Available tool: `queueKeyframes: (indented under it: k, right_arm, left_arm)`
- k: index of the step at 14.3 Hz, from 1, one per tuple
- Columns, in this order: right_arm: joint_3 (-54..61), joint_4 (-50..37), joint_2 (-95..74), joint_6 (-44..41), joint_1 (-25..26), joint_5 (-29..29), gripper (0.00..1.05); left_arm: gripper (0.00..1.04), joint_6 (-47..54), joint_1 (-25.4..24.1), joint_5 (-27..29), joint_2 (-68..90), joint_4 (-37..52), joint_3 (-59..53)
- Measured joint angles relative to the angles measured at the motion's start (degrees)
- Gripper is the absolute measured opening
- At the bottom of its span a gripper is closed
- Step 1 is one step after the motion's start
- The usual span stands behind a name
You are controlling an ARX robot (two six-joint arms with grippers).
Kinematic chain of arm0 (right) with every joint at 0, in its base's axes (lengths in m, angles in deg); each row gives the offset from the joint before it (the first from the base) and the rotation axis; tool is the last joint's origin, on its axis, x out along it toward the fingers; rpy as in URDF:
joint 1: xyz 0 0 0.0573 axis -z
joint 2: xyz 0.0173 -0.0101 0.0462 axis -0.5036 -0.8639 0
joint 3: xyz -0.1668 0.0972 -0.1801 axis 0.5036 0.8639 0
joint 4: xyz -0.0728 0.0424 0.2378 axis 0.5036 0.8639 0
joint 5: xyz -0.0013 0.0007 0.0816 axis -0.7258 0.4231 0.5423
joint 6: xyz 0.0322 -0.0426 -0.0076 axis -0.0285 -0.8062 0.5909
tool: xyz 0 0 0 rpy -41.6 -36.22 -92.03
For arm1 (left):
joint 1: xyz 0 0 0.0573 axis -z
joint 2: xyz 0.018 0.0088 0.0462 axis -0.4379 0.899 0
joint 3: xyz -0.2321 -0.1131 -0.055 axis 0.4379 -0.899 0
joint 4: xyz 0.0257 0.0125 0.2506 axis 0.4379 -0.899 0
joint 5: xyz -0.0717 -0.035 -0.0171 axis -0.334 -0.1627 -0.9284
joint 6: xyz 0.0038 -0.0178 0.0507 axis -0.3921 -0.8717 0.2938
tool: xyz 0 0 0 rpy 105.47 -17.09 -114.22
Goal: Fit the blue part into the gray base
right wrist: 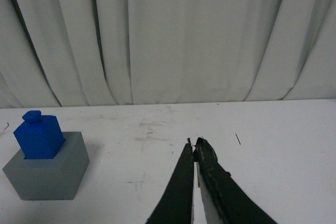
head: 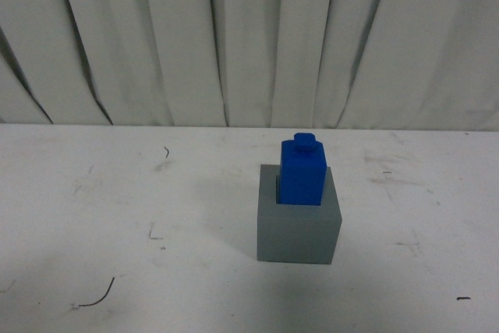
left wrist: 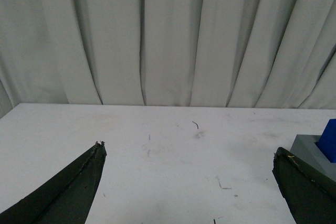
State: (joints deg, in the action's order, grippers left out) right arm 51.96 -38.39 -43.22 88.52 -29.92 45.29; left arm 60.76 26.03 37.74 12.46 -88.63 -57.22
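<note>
- Left gripper [left wrist: 188, 153]: the left wrist view shows its two dark, tapered fingers [left wrist: 73, 187] set wide apart, with bare table between them. They point across the table toward the curtain and hold nothing.
- Right gripper [right wrist: 195, 142]: the right wrist view shows its dark fingers [right wrist: 181, 187] drawn together, with only a thin slit between the tips. Nothing is between them. They sit well above the table and also point toward the curtain.
- Neither arm appears in the front view.
- Bright blue matte rectangular block with a small round knob on top [head: 302, 171]: it stands upright, long axis vertical, knob uppermost. Its lower end sits inside the recess of the plain matte gray cube [head: 299, 232], and most of its height rises above the cube's top face. It looks set toward the rear of the recess, with a dark gap visible along one side.
- Gray cube: it rests flat on the scuffed white tabletop [head: 117, 216], right of centre in the front view, well apart from both grippers.
- Backdrop: a pleated white curtain [head: 249, 37] hangs behind the table's far edge.
- Tabletop: small dark marks and a thin curved thread-like scrap [head: 100, 295] lie on the near-left area.
</note>
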Motion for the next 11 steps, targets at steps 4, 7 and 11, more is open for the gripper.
queueKeyframes:
  k: [4,7,11]
  right_arm:
    - [0.0,0.0,0.0,0.0,0.0,0.0,0.82]
    - [0.0,0.0,0.0,0.1,0.0,0.0,0.97]
    - [0.0,0.0,0.0,0.1,0.0,0.0,0.98]
  left_arm:
    - [0.98,0.0,0.0,0.0,0.0,0.0,0.0]
    - [0.98,0.0,0.0,0.0,0.0,0.0,0.0]
    - [0.98,0.0,0.0,0.0,0.0,0.0,0.0]
